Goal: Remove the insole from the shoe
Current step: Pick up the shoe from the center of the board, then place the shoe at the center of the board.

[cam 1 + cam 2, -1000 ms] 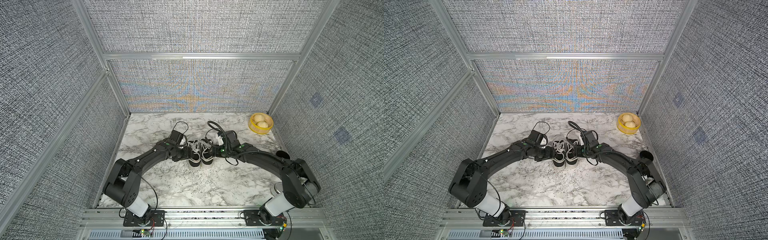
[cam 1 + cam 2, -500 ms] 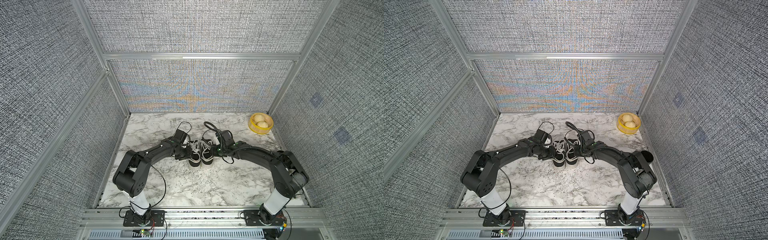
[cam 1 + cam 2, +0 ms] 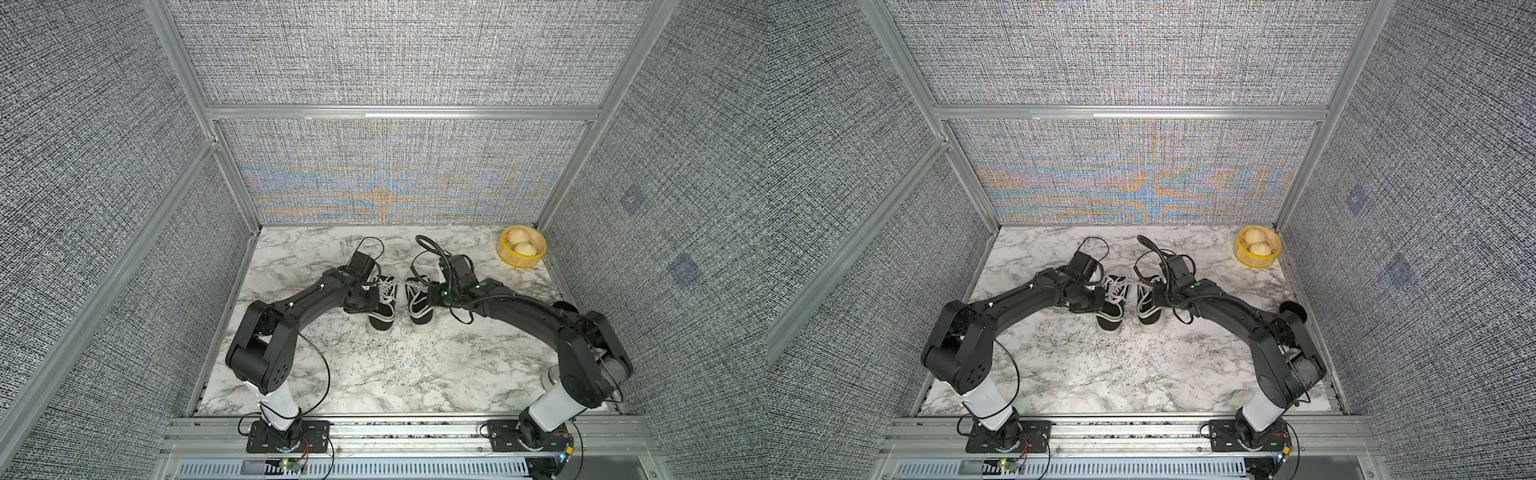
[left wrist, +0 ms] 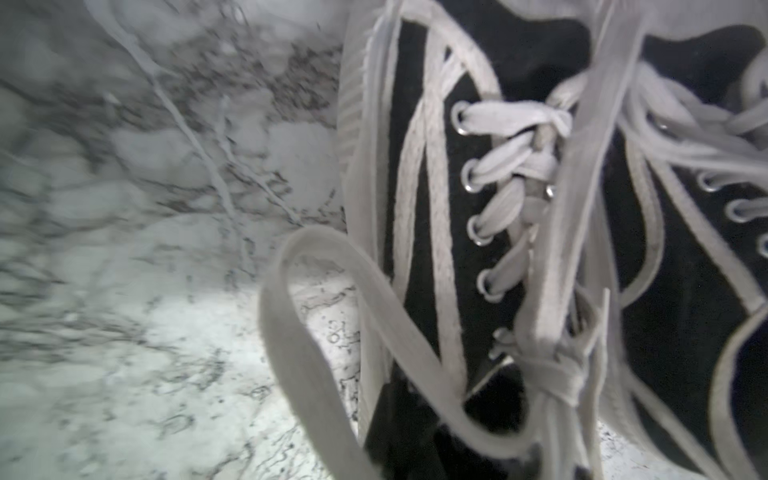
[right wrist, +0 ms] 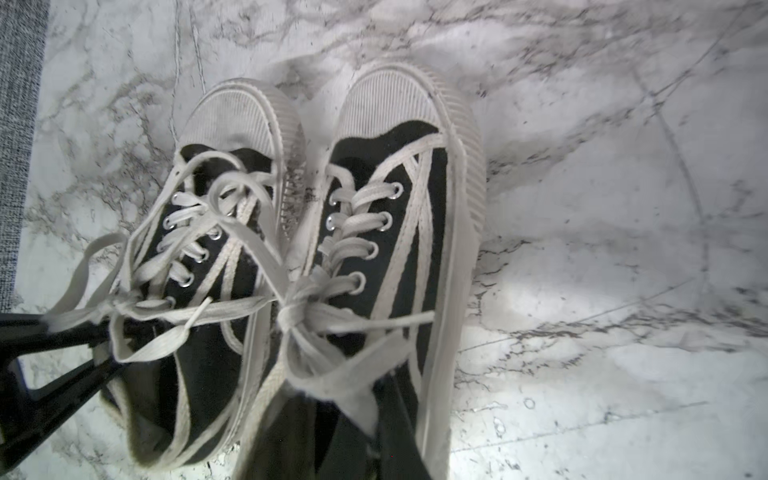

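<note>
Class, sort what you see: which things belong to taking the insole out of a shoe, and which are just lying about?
Job: black shoe by left arm; black shoe by right arm.
Lying about: yellow bowl; two pale round things inside it.

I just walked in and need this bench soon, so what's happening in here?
Two robot arms are working over the marble table. The left end effector is shut at the laces of the left black sneaker. The right end effector is shut at the right black sneaker beside it. Whether either grips a lace is unclear. No insole is out yet.
</note>
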Robot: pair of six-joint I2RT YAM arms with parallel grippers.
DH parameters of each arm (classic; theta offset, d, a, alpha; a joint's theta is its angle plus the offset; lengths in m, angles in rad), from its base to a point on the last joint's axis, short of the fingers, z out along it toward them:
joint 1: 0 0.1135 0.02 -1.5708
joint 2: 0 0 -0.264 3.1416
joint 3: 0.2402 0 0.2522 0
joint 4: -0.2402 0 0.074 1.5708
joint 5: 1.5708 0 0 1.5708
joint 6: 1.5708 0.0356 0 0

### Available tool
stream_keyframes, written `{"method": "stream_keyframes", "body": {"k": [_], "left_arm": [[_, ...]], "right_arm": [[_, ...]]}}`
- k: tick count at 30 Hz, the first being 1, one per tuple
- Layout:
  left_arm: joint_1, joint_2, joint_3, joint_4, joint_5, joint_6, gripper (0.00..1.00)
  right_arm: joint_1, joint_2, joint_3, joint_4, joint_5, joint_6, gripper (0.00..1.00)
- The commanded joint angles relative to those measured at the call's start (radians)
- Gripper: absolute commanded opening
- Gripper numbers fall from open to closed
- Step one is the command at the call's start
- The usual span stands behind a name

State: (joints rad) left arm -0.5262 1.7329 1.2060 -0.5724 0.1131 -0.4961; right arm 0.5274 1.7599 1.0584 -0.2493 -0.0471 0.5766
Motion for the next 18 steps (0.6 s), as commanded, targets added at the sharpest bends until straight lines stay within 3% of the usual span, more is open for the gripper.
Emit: {"method": "stream_keyframes", "body": {"k": [1, 12, 18], "left_arm": [[0.030, 0.000, 0.025, -0.044, -0.089, 0.090, 0.00], [0.240, 0.108, 0.142, -0.026, -0.089, 0.214, 0.00], [0.290, 0.188, 0.243, -0.030, -0.075, 0.256, 0.00]], "right_arm": [[-0.014, -0.029, -0.033, 0.006, 0.014, 0.007, 0.00], [-0.032, -0.164, -0.215, -0.032, -0.058, -0.013, 0.00], [-0.028, -0.279, -0.344, -0.059, -0.108, -0.001, 0.00]]}}
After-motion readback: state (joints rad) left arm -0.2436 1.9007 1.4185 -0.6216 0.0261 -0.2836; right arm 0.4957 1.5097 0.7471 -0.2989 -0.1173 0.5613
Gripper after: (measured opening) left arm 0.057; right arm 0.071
